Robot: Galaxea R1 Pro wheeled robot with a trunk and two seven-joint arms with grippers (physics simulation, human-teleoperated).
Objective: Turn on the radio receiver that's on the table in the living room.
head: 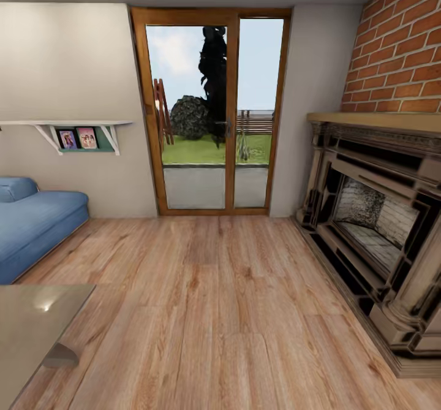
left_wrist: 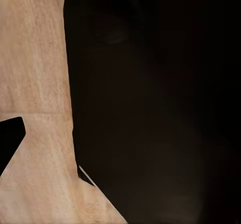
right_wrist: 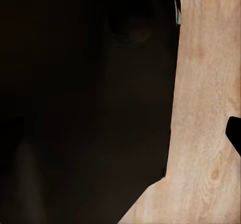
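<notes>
The living room lies ahead, with its light wood plank floor (head: 214, 287). A corner of the low table (head: 30, 318) with a glossy grey-brown top juts in at the lower left of the head view; the part I see carries nothing. The radio receiver is out of view. In the left wrist view a dark bulk (left_wrist: 150, 108) hangs close over the floor (left_wrist: 35, 58), with one dark tip (left_wrist: 10, 138) at the frame edge. The right wrist view is similar: a dark bulk (right_wrist: 85, 103) and a dark tip (right_wrist: 235, 133). Neither view lets me judge how the jaws stand.
A blue sofa (head: 30, 226) sits along the left wall under a white shelf (head: 73, 125). Wood-framed glass doors (head: 214, 116) stand straight ahead. A large fireplace (head: 380, 226) below the red brick wall (head: 398, 48) lines the right side. Open floor runs between them.
</notes>
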